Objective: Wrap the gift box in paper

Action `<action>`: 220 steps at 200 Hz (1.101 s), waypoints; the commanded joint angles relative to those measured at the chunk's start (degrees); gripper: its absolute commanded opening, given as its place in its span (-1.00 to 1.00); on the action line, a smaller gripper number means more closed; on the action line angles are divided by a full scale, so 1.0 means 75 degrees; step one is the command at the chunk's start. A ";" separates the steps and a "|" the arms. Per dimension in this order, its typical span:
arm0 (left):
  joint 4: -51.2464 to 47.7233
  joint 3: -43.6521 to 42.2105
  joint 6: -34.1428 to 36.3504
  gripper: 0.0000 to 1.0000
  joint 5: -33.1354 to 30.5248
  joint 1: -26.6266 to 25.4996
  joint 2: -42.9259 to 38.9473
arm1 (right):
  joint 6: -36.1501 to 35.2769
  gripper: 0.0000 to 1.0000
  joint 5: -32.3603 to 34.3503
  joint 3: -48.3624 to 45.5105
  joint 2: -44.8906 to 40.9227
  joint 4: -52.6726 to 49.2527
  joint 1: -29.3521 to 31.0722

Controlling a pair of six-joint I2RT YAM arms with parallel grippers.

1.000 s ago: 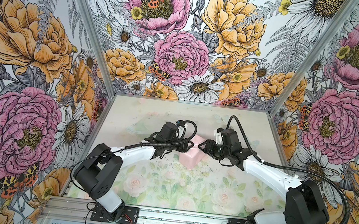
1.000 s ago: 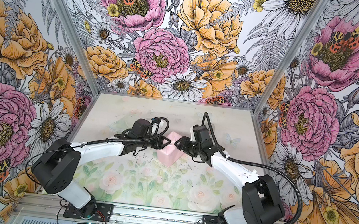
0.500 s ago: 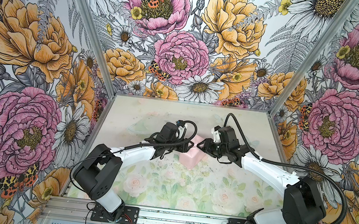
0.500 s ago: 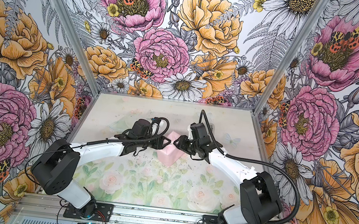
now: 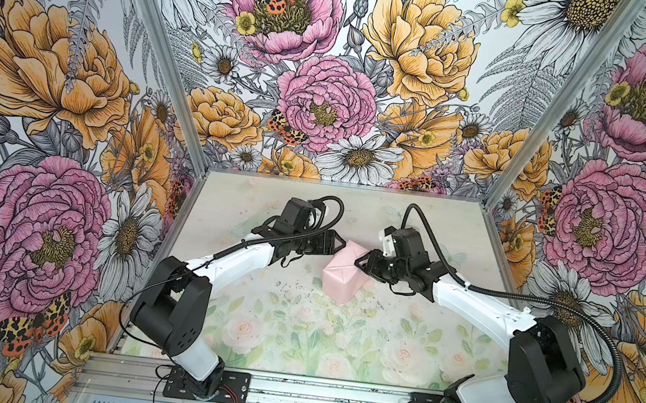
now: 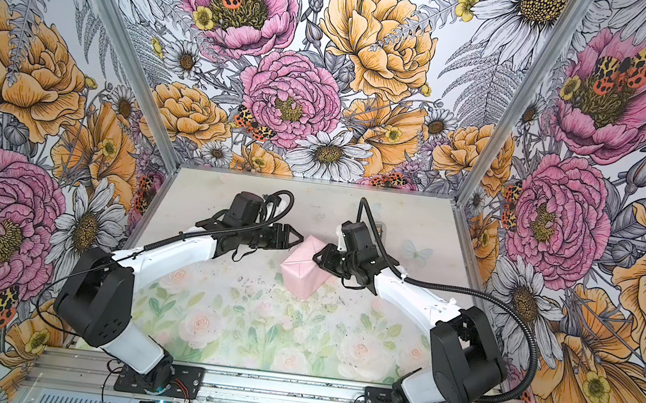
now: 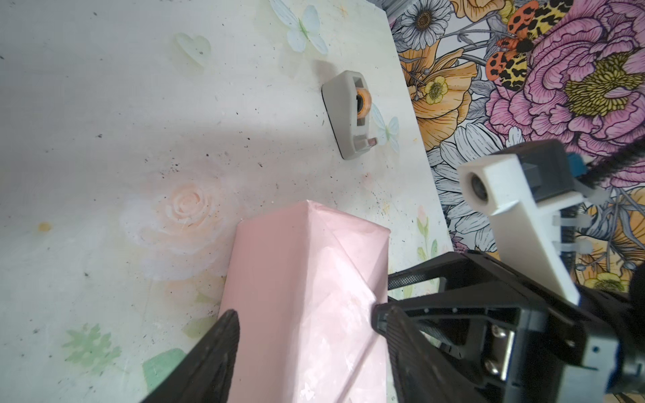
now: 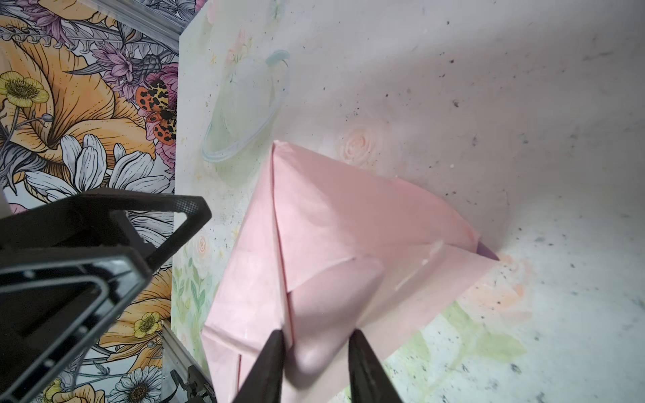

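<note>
Mid table (image 5: 297, 325), box hidden inside folded pink paper (image 5: 339, 273), left gripper (image 7: 307, 315) spread wide astride one end, right gripper (image 8: 317, 335) pinching a fold opposite, dispenser (image 7: 347, 115) well apart.

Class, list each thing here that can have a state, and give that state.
paper, folded round the hidden gift box, pale pink face out, one end flap sticking out.
tape dispenser, standing apart, roll fitted.
left pincer, open at the paper's end.
right pincer, shut on a paper fold.
</note>
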 commanded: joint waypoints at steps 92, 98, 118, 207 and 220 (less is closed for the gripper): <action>-0.0806 0.0305 0.0469 0.17 0.0955 -0.0115 0.1243 | -0.0216 -0.39 0.0426 -0.0305 -0.0115 -0.0353 0.0005; -0.0838 0.0271 0.0520 0.15 0.0889 -0.0113 0.1256 | -0.0219 -0.39 0.0443 -0.0303 -0.0141 -0.0348 0.0006; -0.0886 0.0071 0.0608 0.14 0.0747 -0.0110 0.1267 | -0.0266 -0.33 0.0432 -0.0304 -0.0274 -0.0346 -0.0029; -0.0897 -0.0100 0.0699 0.13 0.0555 -0.0175 0.1182 | -0.2780 -0.19 -0.1643 -0.0300 -0.1519 -0.0599 -0.2873; -0.0896 -0.0121 0.0702 0.14 0.0511 -0.0194 0.1151 | -0.3345 -0.21 -0.1959 -0.0128 -0.1219 -0.0685 -0.3459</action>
